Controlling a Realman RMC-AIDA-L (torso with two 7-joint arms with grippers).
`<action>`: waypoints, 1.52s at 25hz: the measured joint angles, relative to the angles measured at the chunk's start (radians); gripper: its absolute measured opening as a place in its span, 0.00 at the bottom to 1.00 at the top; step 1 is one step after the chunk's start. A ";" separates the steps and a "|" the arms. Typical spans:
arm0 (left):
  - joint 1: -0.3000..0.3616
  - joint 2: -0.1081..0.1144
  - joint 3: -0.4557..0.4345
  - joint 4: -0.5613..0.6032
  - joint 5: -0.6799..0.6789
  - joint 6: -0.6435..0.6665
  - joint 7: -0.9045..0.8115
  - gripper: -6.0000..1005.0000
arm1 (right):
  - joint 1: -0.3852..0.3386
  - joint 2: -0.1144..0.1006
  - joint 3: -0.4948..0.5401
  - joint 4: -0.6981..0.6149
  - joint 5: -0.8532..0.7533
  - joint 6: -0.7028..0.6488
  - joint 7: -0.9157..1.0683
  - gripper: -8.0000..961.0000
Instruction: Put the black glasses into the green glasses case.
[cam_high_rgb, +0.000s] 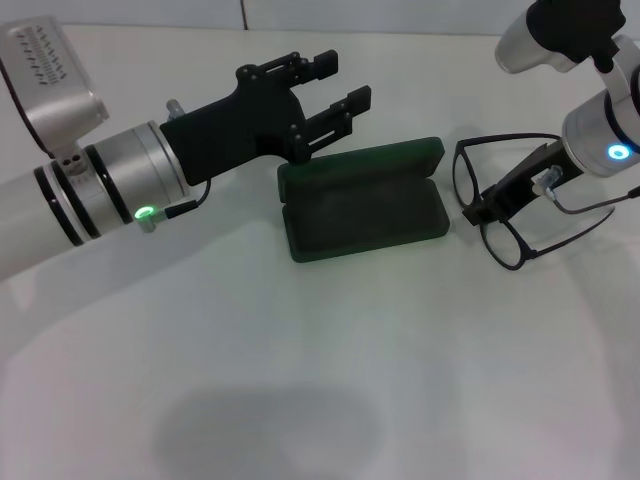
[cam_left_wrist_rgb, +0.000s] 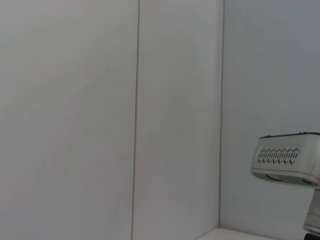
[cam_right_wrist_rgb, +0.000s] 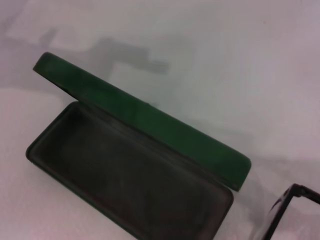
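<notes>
Closing on the black glasses (cam_high_rgb: 505, 205) at what I take for the bridge, my right gripper (cam_high_rgb: 490, 208) is beside the open green glasses case (cam_high_rgb: 362, 200); left gripper (cam_high_rgb: 338, 95), fingers apart, hovers behind it.

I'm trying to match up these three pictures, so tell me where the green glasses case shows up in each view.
Head view: the green glasses case lies open at centre, between the left gripper and the black glasses at the right gripper.
Left wrist view: not in it; only wall panels and a grey robot part show.
Right wrist view: the case fills the lower left, lid raised.
Shared landmark: the glasses' frame, beside the case.
</notes>
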 joint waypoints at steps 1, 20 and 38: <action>0.000 0.000 0.000 0.000 0.000 0.000 0.000 0.57 | -0.001 0.000 0.000 0.001 0.000 0.000 0.000 0.38; -0.002 -0.004 0.002 -0.007 0.007 0.004 -0.002 0.57 | -0.011 -0.001 -0.001 0.017 -0.011 0.038 -0.004 0.26; 0.013 -0.005 0.003 -0.007 0.004 0.005 0.000 0.57 | -0.053 -0.011 -0.040 -0.046 -0.011 0.060 -0.009 0.16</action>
